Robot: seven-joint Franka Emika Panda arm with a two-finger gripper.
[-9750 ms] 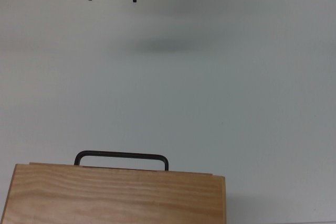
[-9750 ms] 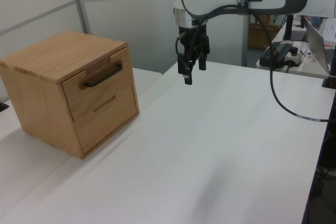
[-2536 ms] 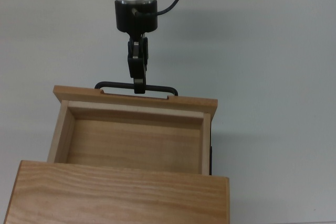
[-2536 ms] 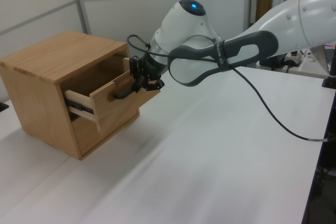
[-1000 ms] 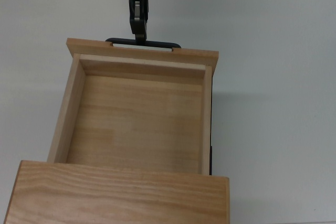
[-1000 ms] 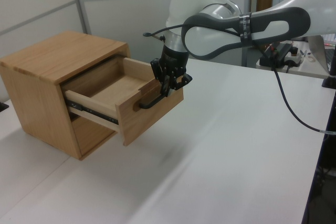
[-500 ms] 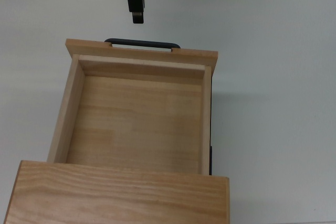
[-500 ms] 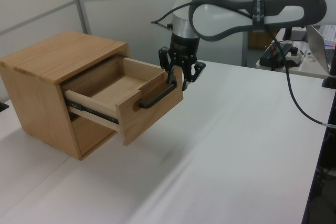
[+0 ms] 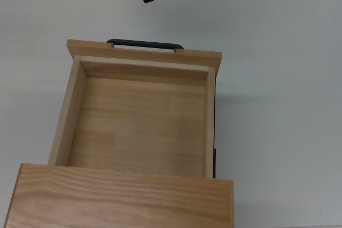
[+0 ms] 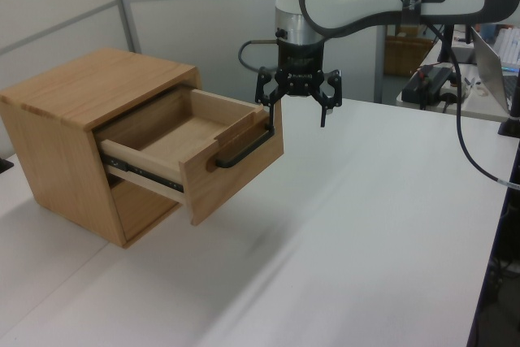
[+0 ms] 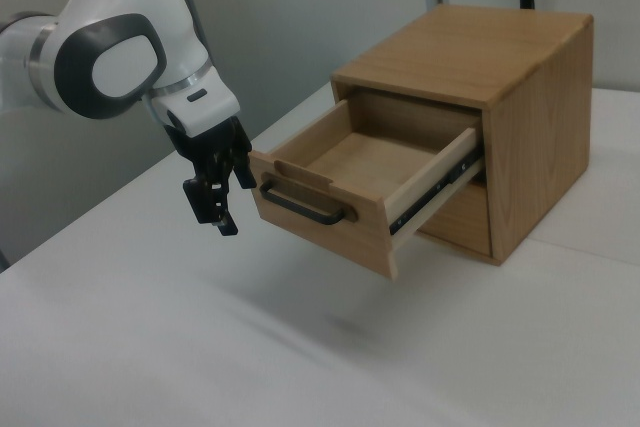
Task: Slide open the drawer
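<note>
On the white table point(image 10: 349, 225) you see the wooden cabinet point(image 10: 73, 111) with its drawer point(image 10: 203, 148) pulled far out on dark rails, its inside bare. Your gripper point(image 10: 297, 113) hangs just beyond the black handle point(image 10: 241, 147), clear of it, fingers spread wide and holding nothing. Behind, you have pale wall panels point(image 10: 187, 14) and, at the left view's right, a desk with cables point(image 10: 435, 79).

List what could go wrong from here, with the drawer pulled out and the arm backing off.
The drawer hangs far out of the cabinet on its rails, so a knock could strain them. The open claw hovers close to the black handle, and one finger looks near the front panel; a careless move might catch it.
</note>
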